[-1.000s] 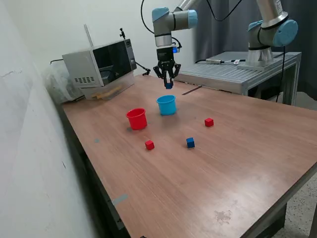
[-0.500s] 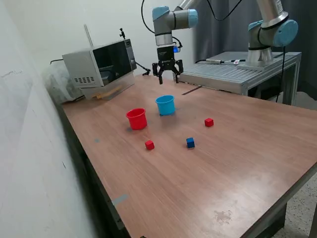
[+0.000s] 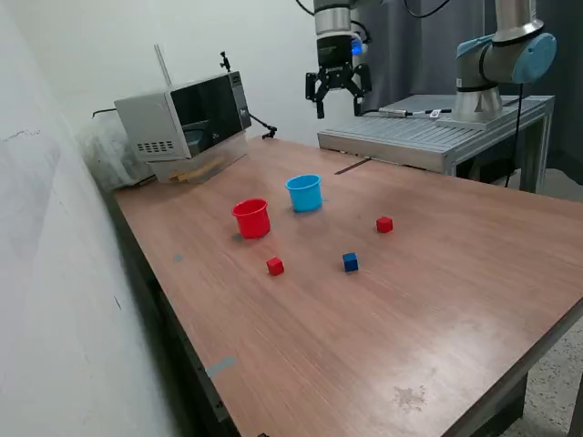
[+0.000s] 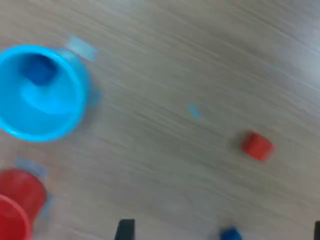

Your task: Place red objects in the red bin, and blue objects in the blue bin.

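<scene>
Blue cube [image 4: 39,70] status: one lies inside the light-blue cup [image 3: 305,193], as the wrist view shows; that step reads as done. Outstanding on the table [image 3: 437,300], centre of the exterior frame: a second blue cube [image 3: 351,262] and two red cubes, one [image 3: 275,266] below the red cup [image 3: 251,218] and one [image 3: 384,224] to the right of the light-blue cup. The red cup's interior is only partly visible in either view. The gripper [image 3: 337,96] hangs high at the upper centre of the frame, jaws spread wide, carrying nothing. Estimated progress: one of four placed
</scene>
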Controlling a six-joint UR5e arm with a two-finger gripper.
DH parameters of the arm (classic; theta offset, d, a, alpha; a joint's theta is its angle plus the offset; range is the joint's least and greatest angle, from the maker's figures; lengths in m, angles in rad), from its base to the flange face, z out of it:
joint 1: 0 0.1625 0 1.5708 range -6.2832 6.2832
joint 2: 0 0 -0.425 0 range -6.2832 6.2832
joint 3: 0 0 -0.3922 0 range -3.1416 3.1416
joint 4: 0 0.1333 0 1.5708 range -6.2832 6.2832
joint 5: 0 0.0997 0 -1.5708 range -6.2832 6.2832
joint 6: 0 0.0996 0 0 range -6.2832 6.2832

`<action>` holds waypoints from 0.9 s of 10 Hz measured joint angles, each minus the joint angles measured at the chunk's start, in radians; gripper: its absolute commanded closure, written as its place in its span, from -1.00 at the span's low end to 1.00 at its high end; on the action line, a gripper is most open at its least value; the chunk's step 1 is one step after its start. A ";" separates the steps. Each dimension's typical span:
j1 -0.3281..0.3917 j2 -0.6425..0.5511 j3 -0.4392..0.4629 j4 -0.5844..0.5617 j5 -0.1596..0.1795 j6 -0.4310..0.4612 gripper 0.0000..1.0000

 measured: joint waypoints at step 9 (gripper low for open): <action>0.239 0.408 -0.471 0.011 -0.148 0.881 -1.00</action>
